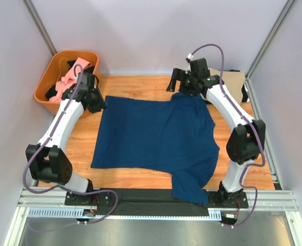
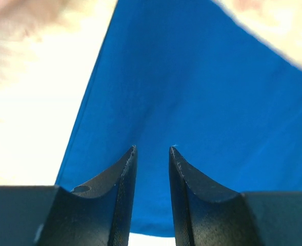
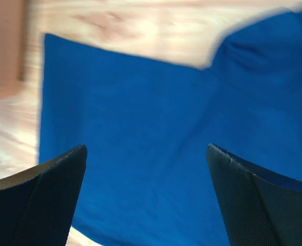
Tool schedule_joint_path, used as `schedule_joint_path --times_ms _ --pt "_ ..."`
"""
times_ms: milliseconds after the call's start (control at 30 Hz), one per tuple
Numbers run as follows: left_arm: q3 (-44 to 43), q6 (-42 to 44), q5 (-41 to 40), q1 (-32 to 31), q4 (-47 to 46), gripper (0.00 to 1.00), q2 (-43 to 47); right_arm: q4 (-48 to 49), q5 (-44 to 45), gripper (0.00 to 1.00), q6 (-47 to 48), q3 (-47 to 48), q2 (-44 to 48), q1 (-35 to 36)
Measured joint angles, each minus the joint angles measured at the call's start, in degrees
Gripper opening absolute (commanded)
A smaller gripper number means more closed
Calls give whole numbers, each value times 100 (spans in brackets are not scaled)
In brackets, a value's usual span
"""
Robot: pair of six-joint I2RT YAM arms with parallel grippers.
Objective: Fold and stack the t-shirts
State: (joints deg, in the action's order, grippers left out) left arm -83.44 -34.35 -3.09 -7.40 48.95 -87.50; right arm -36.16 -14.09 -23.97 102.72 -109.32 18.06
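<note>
The navy blue t-shirt [image 1: 156, 138] lies spread flat on the wooden table, plain side up, with no print showing. One sleeve reaches the near edge. My left gripper [image 1: 97, 104] is at the shirt's far left corner. In the left wrist view it [image 2: 153, 148] stands well above the cloth [image 2: 192, 77], jaws a narrow gap apart and holding nothing. My right gripper [image 1: 180, 89] hovers over the far right corner. In the right wrist view it [image 3: 146, 147] is wide open above the cloth [image 3: 140, 102]. A tan t-shirt [image 1: 232, 78] lies at the far right.
An orange basket [image 1: 63, 54] stands at the far left corner, holding a pink t-shirt [image 1: 68, 79] and dark cloth [image 1: 87, 65]. Grey walls close in the table on three sides. The orange basket also shows in the right wrist view [image 3: 4, 51].
</note>
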Motion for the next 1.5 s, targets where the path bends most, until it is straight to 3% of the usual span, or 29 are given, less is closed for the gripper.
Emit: schedule_joint_path --times_ms 167,367,533,633,867,1067,1333,1500 --pt "990 24 122 -133 -356 37 -107 -527 1215 100 28 -850 728 127" --pt "1139 37 186 -345 -590 35 -1058 -1307 2085 100 157 -809 -363 81" --pt "691 -17 144 -341 -667 33 -2015 -1786 2330 100 260 -240 -1445 114" --pt "498 -96 31 -339 -702 33 -2492 -2024 2334 99 339 505 -2109 177" --pt "400 -350 -90 -197 -680 32 -2568 -2385 2111 99 459 2535 -3303 258" --pt "-433 -389 -127 -57 -435 31 -3112 -2398 2085 100 496 4046 -4146 234" --pt "-2028 -323 -197 -4 -7 31 -3917 -1862 1694 100 546 4207 -4229 7" --pt "-1648 -302 -240 -63 166 33 -3128 -1517 1266 100 664 3471 -3563 -83"
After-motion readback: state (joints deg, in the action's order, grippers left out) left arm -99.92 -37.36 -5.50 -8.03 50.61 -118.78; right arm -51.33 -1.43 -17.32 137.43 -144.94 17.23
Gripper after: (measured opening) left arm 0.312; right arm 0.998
